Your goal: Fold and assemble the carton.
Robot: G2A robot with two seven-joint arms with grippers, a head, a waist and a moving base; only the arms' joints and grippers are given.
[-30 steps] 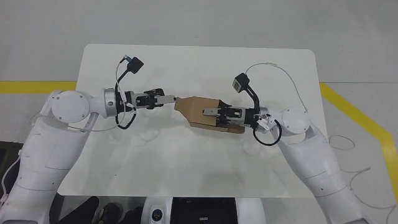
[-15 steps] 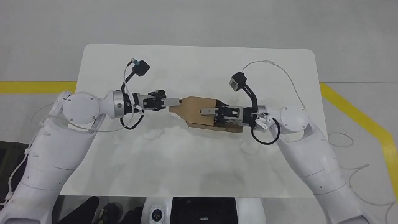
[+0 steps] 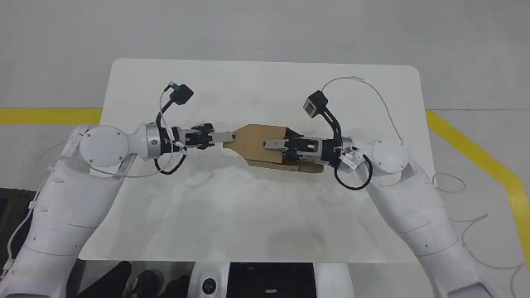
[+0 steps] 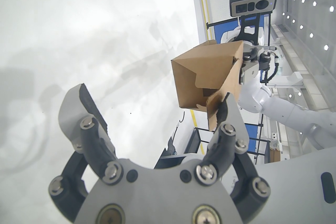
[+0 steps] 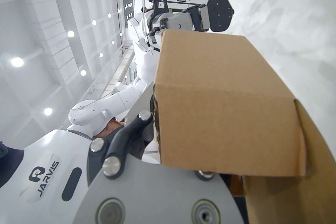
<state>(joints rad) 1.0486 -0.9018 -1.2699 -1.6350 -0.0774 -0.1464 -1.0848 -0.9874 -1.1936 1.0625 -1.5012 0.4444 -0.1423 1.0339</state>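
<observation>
The brown carton (image 3: 263, 145) is held above the white table (image 3: 248, 223) between the two arms, partly formed, with an end flap (image 4: 215, 107) sticking out. My right gripper (image 3: 283, 145) is shut on a wall of the carton (image 5: 223, 104). One of its fingers (image 5: 140, 104) lies along the box's side. My left gripper (image 4: 157, 104) is open at the carton's (image 4: 207, 70) other end. One left fingertip (image 4: 229, 110) touches the loose flap and the other (image 4: 85, 101) hangs free over the table.
A thin white cable (image 3: 373, 91) loops over the table's far right part. A yellow floor line (image 3: 41, 116) runs past the table on both sides. Bare table surface lies in front of and behind the carton.
The carton and my right gripper have risen slightly. The left arm has come down slightly, keeping its open gripper at the flap end.
</observation>
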